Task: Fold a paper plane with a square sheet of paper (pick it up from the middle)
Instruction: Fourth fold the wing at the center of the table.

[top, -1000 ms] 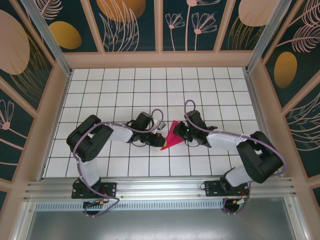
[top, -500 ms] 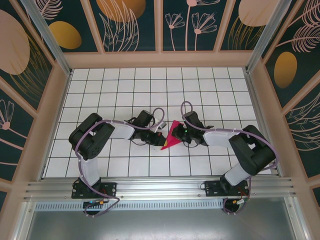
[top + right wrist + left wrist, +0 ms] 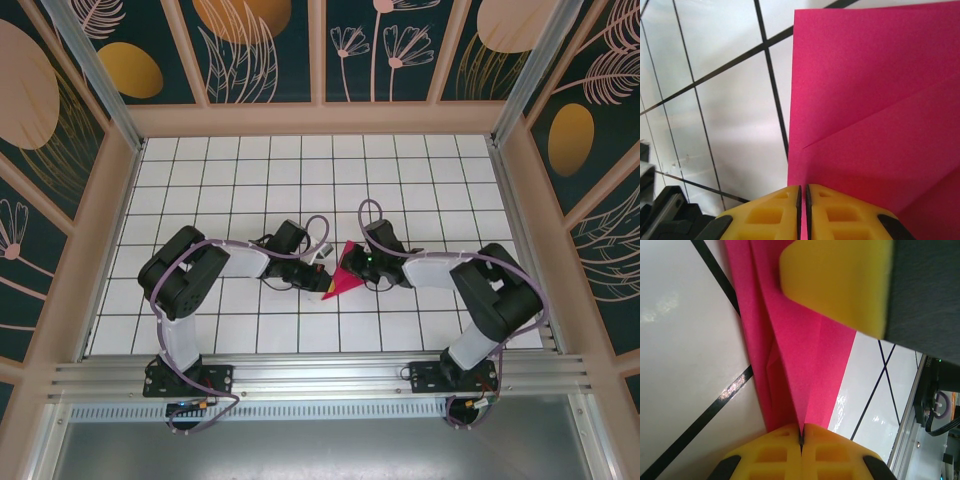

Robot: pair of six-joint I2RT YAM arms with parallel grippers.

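the paper (image 3: 342, 276), creased into a pointed shape, sat at mid-worktop between the two arms, gripped from the left side only; the left gripper (image 3: 801, 432) was clenched on a folded edge, jaws pressed together with the sheet running out from between them; the right gripper (image 3: 803, 192) was part open at the opposite edge, a diagonal crease showing just ahead of it; whether the paper lay on the worktop (image 3: 200, 180) or hung just above it, i could not tell.

tearing looked the main risk; with one firm pinch on thin paper, any pull apart or out-of-step move would likely rip it along a crease; a twist of either wrist could add a stray crease or skew the fold off the centre line; a shallow pinch could let an edge slip out and the layers spring open; a yellow pad (image 3: 835, 285), seemingly the other gripper's, loomed right over the sheet in the left wrist view, so the fingers might knock together.

purple cables (image 3: 314, 226) looped off each wrist near the paper and might snag; the patterned walls (image 3: 260, 50) and front rail (image 3: 320, 372) stood well apart; mostly the grippers themselves crowded the sheet.
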